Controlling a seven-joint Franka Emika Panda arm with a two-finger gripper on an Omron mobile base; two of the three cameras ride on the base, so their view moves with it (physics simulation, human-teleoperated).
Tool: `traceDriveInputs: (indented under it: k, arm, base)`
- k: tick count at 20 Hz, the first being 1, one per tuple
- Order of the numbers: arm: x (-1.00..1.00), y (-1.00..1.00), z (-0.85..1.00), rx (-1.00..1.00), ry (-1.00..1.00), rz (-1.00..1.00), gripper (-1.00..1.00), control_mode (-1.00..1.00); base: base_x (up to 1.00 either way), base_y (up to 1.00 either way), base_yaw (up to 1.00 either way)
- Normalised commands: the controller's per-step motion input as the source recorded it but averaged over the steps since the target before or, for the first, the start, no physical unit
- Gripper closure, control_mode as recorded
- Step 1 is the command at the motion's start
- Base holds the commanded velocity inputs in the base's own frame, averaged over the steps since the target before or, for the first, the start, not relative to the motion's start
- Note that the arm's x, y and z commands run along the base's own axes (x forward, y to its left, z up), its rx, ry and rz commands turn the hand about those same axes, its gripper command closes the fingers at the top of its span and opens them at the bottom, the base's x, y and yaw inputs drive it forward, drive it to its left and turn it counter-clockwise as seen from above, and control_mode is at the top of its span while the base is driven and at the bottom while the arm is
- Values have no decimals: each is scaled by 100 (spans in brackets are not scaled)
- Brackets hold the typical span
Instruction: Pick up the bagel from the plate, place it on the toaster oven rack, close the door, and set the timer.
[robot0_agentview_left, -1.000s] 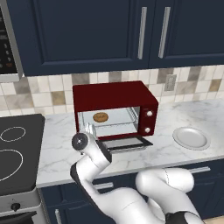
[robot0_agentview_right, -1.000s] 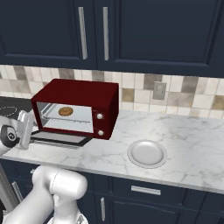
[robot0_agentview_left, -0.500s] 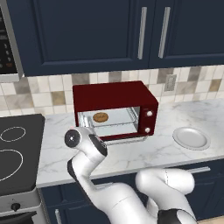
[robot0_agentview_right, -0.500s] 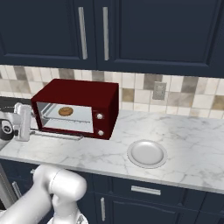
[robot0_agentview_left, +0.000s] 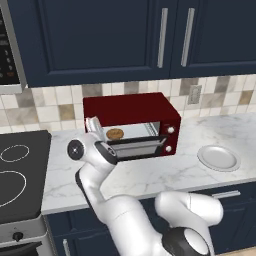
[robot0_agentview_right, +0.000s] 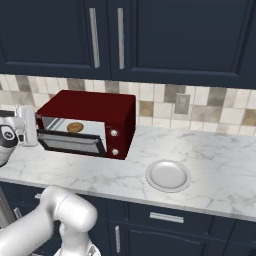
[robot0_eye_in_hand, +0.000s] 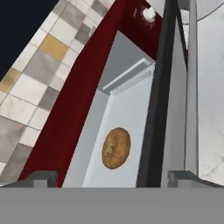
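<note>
Dark finger tips of the gripper at bottom of hand view, set wide apart, nothing held between them. Left tip low left, right tip in line with silver bar handle running up right side of frame. Gripper at centre left of left base view, beside left end of the door; at far left edge in right base view. Whether tips touch the door cannot be told.

Door tilted, partly raised, black frame crossing hand view just right of centre. Door across lower part of oven mouth in right base view.

Beyond door, the bagel lying on pale grey toaster oven rack, lower centre of hand view. Bagel inside cavity left of centre; also seen at.

Red toaster oven at frame centre, two knobs on right panel. The plate bare on marble counter, well right of oven; plate lower centre in right base view.

Farthest: tiled backsplash, navy cabinets above.
</note>
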Motion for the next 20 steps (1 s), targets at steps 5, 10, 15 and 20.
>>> traceDriveInputs:
  k: [5, 10, 15, 20]
  arm:
    - [44, 21, 5, 0, -17, -5, -100, -100]
    - [46, 21, 0, 0, -12, -5, -100, -100]
    - [54, 18, 0, 0, -7, -6, -100, -100]
    - [51, 14, 0, 0, -2, -5, -100, -100]
  base:
    - [0, 0, 0]
    - [0, 0, 0]
    - [0, 0, 0]
    - [0, 0, 0]
